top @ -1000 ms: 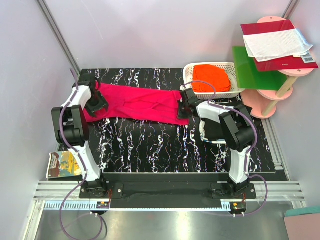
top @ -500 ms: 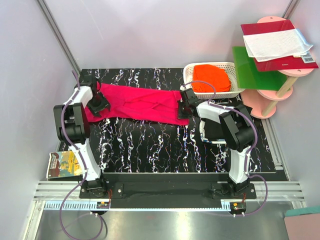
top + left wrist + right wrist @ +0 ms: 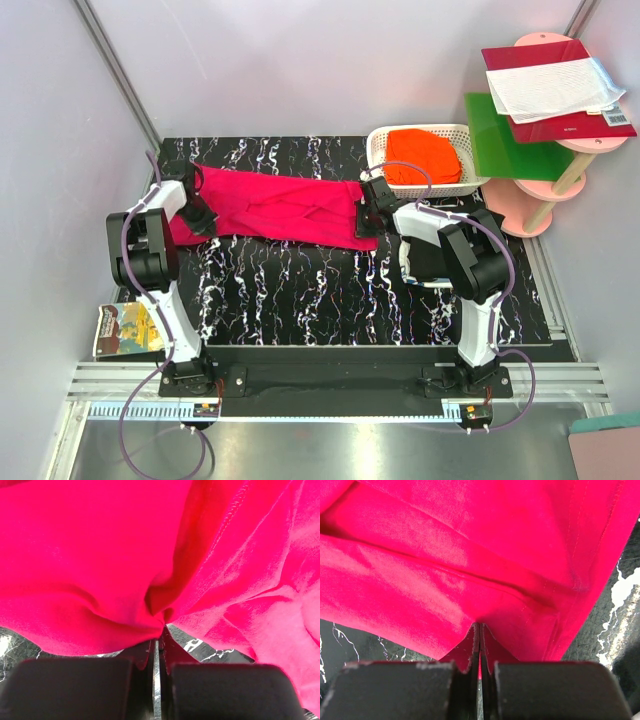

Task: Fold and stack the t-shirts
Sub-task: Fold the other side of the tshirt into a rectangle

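Right now the pink t-shirt (image 3: pixel 275 208) lies stretched out in a long strip on the black table (image 3: pixel 300 290), up toward 12 o'clock from the two arm bases. The left gripper (image 3: pixel 197 215) sits at the shirt's 9 o'clock end. Its two fingers (image 3: pixel 75 690) are squeezed together on a bunch of the pink cloth, and the cloth puckers into folds where they pinch it. The right gripper (image 3: pixel 366 215) sits at the shirt's 3 o'clock end. In the right wrist view its fingers (image 3: pixel 545 690) are pressed tight together too, with their tips resting on top of the shirt, just in from its edge. So the shirt lies between the two grippers, the left one pinching its end and the right one resting on the other. The orange t-shirt (image 3: pixel 423 157) lies bunched up in the white basket (image 3: pixel 455 187) at the table's 1 o'clock corner, just beside the right gripper.
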Robot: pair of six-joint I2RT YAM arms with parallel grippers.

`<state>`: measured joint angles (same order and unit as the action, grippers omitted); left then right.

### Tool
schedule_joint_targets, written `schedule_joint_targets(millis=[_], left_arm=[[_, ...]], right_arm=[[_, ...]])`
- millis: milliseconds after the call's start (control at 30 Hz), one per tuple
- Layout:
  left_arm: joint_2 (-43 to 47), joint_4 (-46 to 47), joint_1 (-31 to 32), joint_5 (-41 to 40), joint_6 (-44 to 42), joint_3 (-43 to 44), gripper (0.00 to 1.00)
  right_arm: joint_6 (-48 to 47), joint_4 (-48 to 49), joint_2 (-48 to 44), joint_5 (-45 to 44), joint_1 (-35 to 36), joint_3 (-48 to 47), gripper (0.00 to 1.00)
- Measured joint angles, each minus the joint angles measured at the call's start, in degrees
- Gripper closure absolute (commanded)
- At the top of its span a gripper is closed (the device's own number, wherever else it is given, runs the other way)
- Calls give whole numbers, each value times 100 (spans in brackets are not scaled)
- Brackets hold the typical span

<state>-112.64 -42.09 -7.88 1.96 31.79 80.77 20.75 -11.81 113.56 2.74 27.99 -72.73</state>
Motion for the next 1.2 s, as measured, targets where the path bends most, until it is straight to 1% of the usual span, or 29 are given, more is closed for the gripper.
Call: schedule_joint_targets(millis=[167,367,533,633,800,1000,1200], left_arm=[[125,-48,0,-190,52,-9,100],[647,-358,0,-866,219,96,100],[1060,-501,0,-1456,299,540,100],[1045,-566,0,-1637,313,861,100],[579,-627,0,-1843,343,1633,100],[-535,-719,0,-1880,387,2540,100],[-1443,-815,0,-1875,424,3152,100]], right_arm=[[0,7,11,2,0,0,100],[4,33,31,42,0,-2,100],[9,66,79,140,0,-50,100],[22,63,96,149,0,-74,100],[24,72,105,146,0,-79,100],[22,79,105,140,0,-81,100],[22,79,105,127,0,-81,100]])
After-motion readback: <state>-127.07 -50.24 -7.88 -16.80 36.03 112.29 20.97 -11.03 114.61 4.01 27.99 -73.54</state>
